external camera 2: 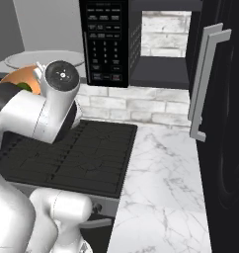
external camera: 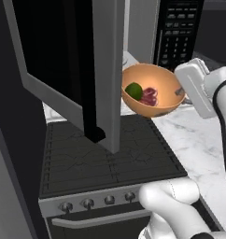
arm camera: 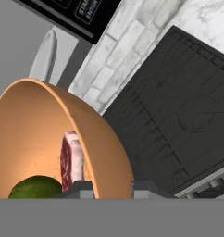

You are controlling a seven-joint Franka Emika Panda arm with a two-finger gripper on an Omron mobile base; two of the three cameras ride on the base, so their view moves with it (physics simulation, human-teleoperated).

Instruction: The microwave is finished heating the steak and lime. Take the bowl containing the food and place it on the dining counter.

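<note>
— Bowl (external camera: 154, 91), location?
— Held in the air over the stove's (external camera: 110, 156) far right corner, lime (external camera: 133, 90) and steak (external camera: 149, 95) inside.
— Pincer (arm camera: 113, 187)?
— Clamped on the bowl's rim.

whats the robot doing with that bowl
The gripper is clamped on the rim of the orange bowl, one finger inside and one outside, holding it in the air above the stove. The lime and steak sit inside. The microwave door hangs open; the bowl is already out.
</note>
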